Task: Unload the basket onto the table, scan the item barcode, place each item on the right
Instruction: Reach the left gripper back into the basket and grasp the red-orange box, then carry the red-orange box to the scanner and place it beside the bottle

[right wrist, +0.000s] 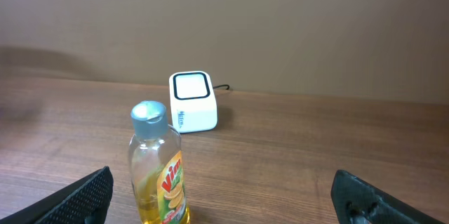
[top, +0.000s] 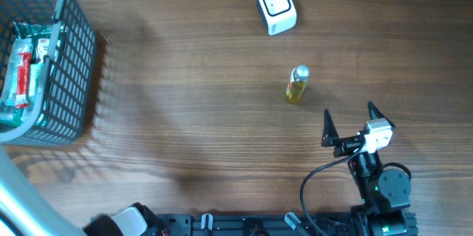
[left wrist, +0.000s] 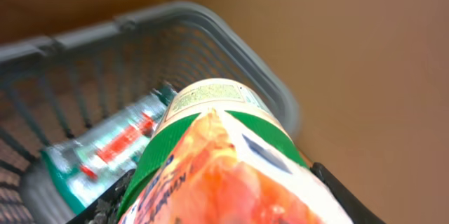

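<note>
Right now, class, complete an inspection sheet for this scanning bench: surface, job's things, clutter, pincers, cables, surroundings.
Surface: wooden table, brown grain.
Job's things: white scanner at the far side; bottle of yellow liquid, upright, nearer the right arm; orange-and-green packet.
Clutter: grey basket at the left edge, wrapped goods inside.
Pincers: left pincer shut on the packet above the basket; right pincer open, empty.
Cables: scanner lead; black loop by the right arm.
Surroundings: plain wall.
</note>
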{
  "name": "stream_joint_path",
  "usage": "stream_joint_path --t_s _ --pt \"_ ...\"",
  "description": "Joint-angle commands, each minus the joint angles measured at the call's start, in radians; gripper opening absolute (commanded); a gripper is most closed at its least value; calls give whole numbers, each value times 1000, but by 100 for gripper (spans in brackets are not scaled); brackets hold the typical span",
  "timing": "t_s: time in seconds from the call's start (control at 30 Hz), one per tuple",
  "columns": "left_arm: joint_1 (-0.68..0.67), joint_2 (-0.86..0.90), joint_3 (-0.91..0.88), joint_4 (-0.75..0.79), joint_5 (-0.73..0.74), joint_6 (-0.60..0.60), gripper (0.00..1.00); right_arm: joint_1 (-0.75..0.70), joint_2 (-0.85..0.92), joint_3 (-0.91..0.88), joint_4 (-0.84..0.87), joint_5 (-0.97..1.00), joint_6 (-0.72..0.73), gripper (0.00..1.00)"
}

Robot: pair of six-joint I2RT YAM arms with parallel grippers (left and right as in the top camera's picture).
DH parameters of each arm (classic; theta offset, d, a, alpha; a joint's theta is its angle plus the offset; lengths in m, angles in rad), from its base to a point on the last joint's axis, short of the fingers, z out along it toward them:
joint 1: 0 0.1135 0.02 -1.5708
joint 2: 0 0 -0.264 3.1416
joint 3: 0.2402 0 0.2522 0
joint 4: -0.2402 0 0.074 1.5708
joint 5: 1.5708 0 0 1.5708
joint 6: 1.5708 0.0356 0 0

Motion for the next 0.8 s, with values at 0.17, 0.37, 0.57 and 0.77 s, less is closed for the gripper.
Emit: stream_joint_path --t_s 0.17,0.37,0.57,0.77 --pt "-468 32 -8 -259 -147 -134 29 -3 -2 -1 5 5 3 100" --pt "-804 152 -8 -333 -187 -231 27 -3 -2 -1 5 5 3 100" --pt "-1102 312 -25 -322 -270 -415 25 -3 -2 -1 5 5 3 100" --pt "-1302 434 -164 -156 -285 -572 24 -3 -2 -1 5 5 3 100"
